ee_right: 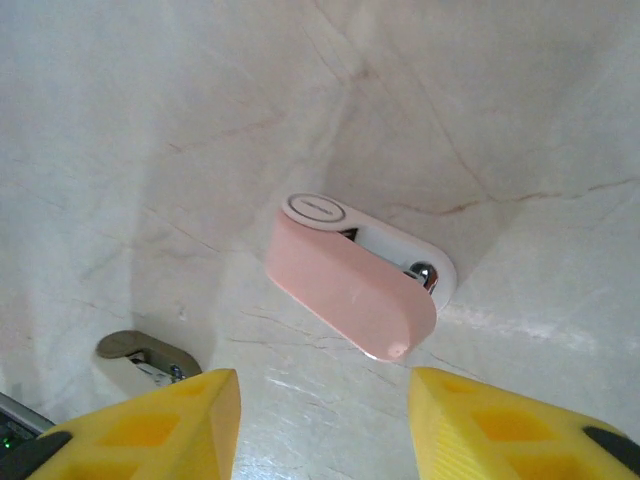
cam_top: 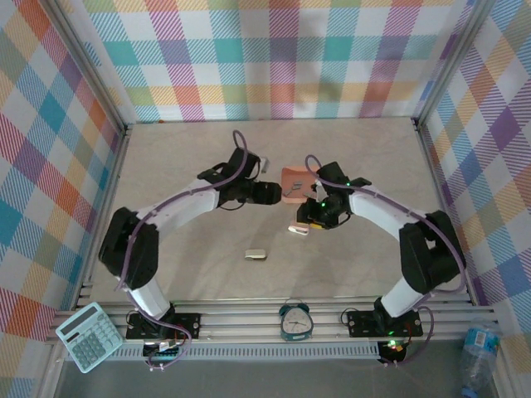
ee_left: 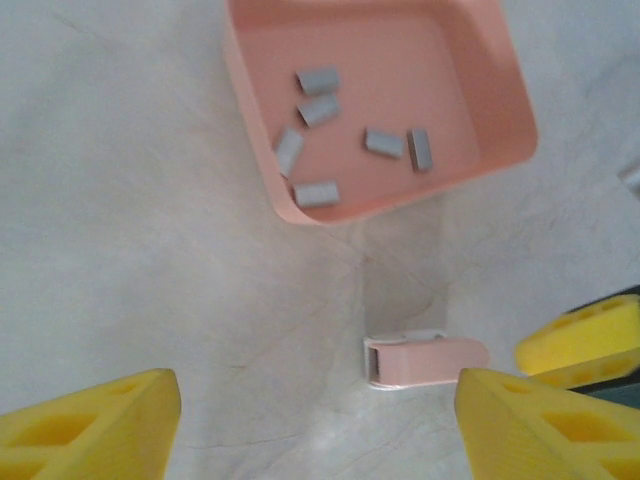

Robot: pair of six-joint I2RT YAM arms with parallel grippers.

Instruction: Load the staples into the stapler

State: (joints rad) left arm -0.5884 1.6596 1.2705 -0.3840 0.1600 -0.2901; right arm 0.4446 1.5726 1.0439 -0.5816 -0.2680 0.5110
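Over the marbled table [cam_top: 207, 265], the left gripper [ee_left: 320, 440] and right gripper [ee_right: 325, 430] hang with yellow fingers spread, holding nothing. The pink tray [ee_left: 400, 50] holds six grey staples [ee_left: 318, 110]. The pink stapler [ee_right: 350, 290] lies near the tray, apart from it. Its oval end mark is perhaps lettering, but unreadable.

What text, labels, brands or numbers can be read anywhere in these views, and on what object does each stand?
Nothing is clear enough to quote.
Calculator: key markings and display too small to read.
Alarm clock: dial numerals too small to read.
Water bottle: label blurred.
Pink stapler: faint mark on its white oval end, illegible.
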